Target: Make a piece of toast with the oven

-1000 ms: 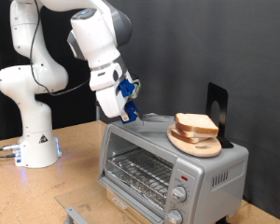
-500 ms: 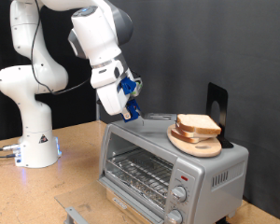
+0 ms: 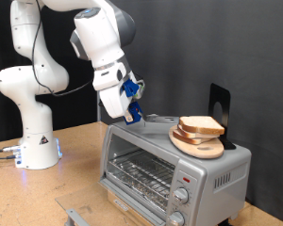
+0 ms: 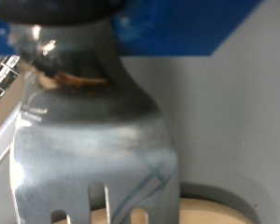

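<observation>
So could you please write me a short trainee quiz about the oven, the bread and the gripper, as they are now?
1. True or false: the bread slices lie inside the oven.
2. What does the gripper hold? A) a slotted metal spatula B) an oven knob C) a bread slice
3. Fill in: the wooden plate sits ___ the oven.

Key: 1 false, they lie on the wooden plate. 2 A. 3 on top of.

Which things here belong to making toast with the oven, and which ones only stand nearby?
Belong to the job:
- oven
- piece of toast
- spatula, held by the gripper

Only nearby:
- wooden plate under the bread
- black stand
- table
</observation>
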`<action>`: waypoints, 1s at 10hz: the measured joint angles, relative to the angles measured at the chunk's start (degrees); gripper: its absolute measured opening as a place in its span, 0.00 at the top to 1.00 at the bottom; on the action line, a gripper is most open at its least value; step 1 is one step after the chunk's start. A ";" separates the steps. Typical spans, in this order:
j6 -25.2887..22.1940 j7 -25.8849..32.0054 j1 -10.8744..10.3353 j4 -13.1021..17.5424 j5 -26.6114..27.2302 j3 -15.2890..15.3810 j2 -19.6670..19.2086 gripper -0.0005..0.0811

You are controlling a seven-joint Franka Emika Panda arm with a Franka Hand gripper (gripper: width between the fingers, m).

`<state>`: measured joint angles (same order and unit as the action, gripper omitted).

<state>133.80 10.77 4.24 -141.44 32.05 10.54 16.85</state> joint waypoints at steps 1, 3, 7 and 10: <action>-0.01 1.02 -0.05 -0.26 0.03 0.02 0.07 0.51; -0.01 1.72 -0.23 -0.72 0.17 0.03 0.27 0.51; 0.96 1.58 -0.23 -0.96 0.79 0.03 0.58 0.51; 1.65 0.40 -0.09 -0.89 0.75 0.02 0.51 0.51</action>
<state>135.44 11.17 4.15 -142.32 32.79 10.56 17.36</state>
